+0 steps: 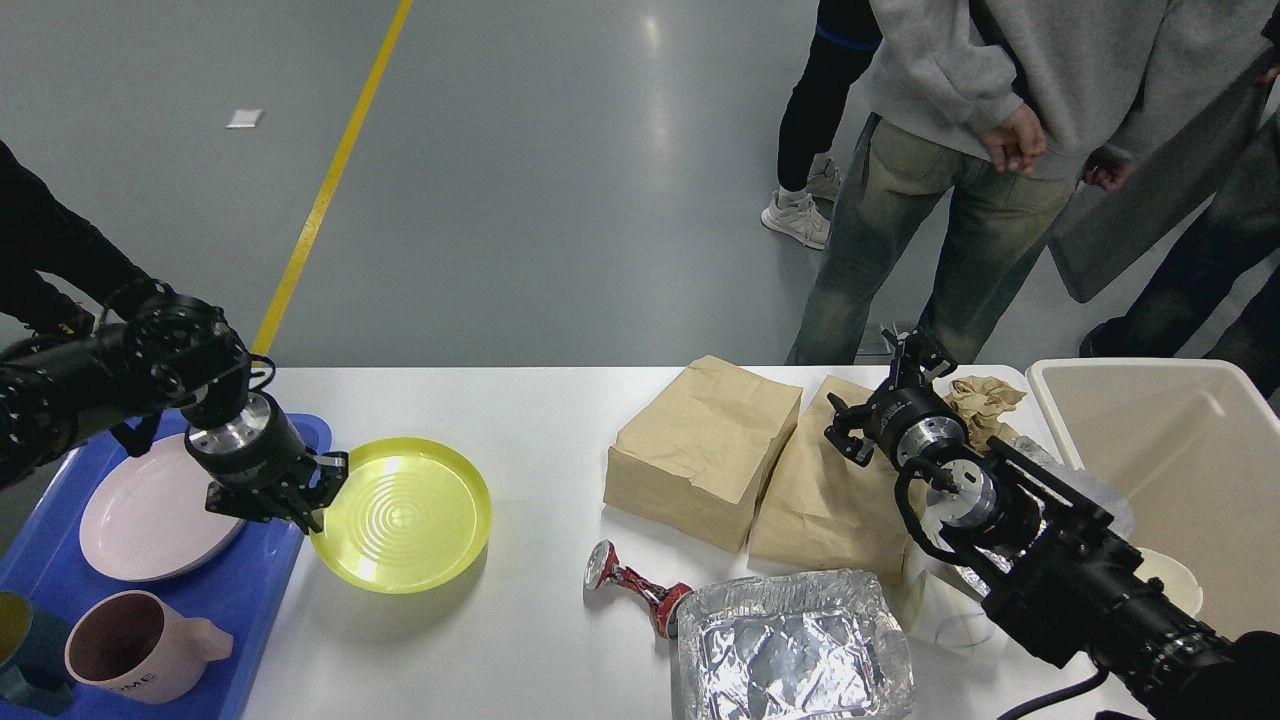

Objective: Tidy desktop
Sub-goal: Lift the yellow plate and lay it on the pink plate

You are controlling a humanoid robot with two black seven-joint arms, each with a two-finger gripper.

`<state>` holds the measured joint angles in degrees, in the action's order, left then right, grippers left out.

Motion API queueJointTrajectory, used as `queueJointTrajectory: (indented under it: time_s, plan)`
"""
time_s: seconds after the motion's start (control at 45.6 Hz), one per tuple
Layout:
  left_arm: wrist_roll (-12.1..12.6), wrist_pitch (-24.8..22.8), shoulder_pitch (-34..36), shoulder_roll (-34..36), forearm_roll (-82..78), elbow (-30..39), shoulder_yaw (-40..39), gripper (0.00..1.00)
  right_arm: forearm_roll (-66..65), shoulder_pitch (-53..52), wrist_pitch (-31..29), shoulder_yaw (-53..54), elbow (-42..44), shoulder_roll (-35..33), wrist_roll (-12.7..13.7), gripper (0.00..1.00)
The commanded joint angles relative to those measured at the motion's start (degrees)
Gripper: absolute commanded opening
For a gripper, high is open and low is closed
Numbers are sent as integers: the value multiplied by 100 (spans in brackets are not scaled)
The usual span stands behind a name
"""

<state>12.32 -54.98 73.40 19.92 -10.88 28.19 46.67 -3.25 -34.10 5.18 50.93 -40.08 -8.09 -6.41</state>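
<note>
Nearest the view, a crinkled foil tray (795,648) sits at the front edge of the white counter (540,410), which spans nearly the whole width of the view, with a crushed red can (632,584) lying just left of it. At the front left, a pink mug (140,648) and a pale pink plate (150,520) rest in a blue tray (255,590) that overlaps the counter's left end. The left hand (315,490) grips the left rim of a yellow plate (402,515), which is tilted and raised over the counter beside the blue tray. Farther back, two brown paper bags (705,450) lie side by side. The right hand (905,375) hangs above the right bag with its fingers spread and nothing between them, near a crumpled paper wad (985,400). A beige bin (1180,470) stands at the right end. People (960,180) stand on the grey floor behind.
</note>
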Motion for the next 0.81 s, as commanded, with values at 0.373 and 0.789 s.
queueJointTrajectory:
  time_s: [0.373, 0.789]
  plan:
    - [764, -2, 527, 1084, 33, -42, -527, 0, 0, 0, 0, 4, 0, 0, 0, 100]
    - [790, 329, -783, 1744, 33, -973, -1371, 0, 0, 0, 0, 4, 0, 0, 0, 100]
